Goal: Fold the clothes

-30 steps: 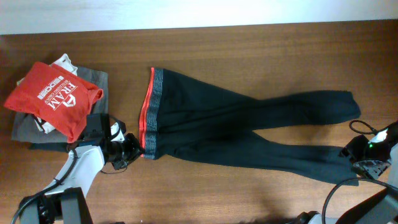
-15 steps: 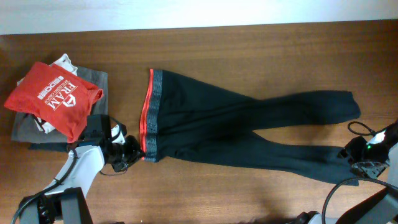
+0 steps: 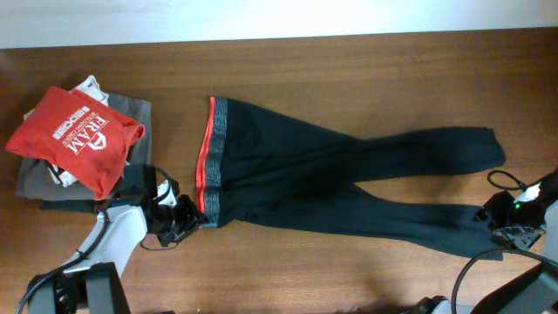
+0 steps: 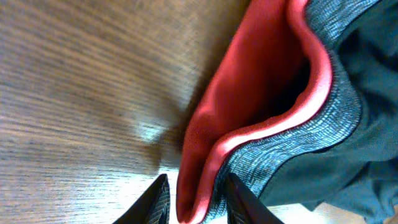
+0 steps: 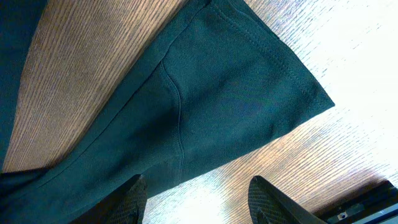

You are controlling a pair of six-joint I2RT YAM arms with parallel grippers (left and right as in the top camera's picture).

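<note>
This looks like a robot test station in a lab or a workroom; which of the two I cannot tell. A wood-grain tabletop [image 3: 349, 61] fills the overhead view, with a pale strip [image 3: 261, 17] along its far edge. Two robot arms stand at the near edge, the left arm [image 3: 118, 240] and the right arm [image 3: 534, 209], and a black cable [image 3: 479, 258] lies loose. On the wood are black leggings [image 3: 349, 174] and a red T-shirt [image 3: 78, 139] over grey garments [image 3: 35, 179].
</note>
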